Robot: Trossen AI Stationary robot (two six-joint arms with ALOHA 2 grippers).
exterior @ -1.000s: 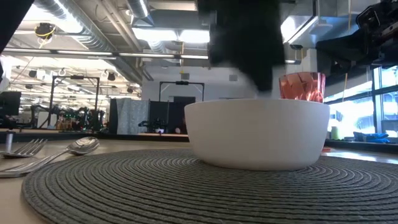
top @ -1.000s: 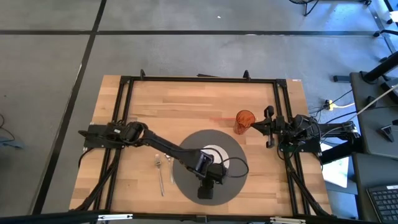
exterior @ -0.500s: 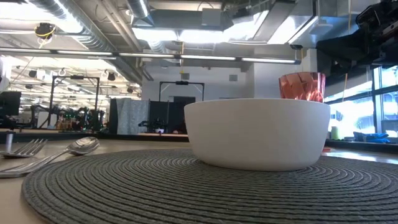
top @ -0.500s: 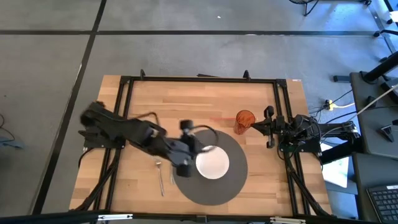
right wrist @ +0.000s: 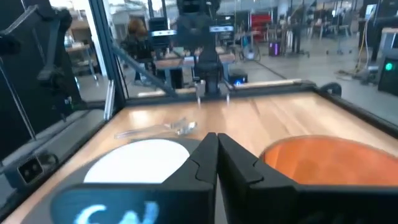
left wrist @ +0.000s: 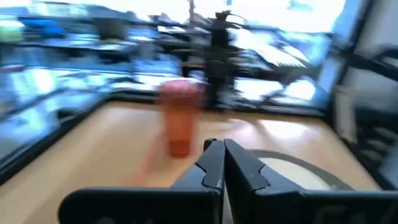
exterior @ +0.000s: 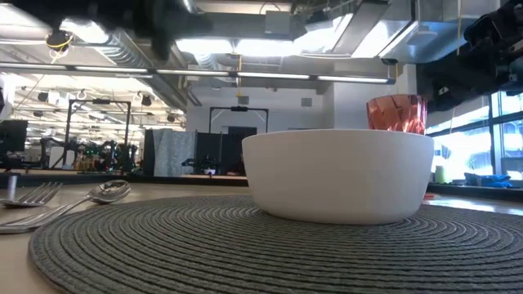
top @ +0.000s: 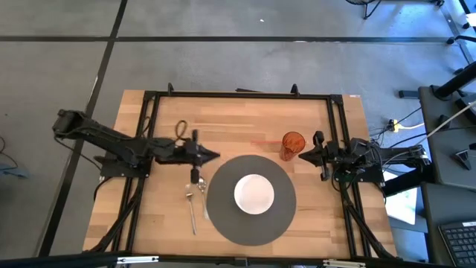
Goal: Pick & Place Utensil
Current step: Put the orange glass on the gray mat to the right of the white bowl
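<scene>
The left gripper (top: 216,155) is hovering over the table (top: 223,119) above the spoon (top: 201,195) and fork (top: 191,206), fingers together. Both utensils are lying just beside the round mat (top: 223,219) holding the white bowl (top: 254,193). The right gripper (top: 301,155) is waiting by the orange cup (top: 292,144), fingers together.

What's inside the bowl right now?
The bowl looks empty from above, plain white inside. It sits on the mat; the mat beneath it is covered. Fork and spoon lie beside the mat.
</scene>
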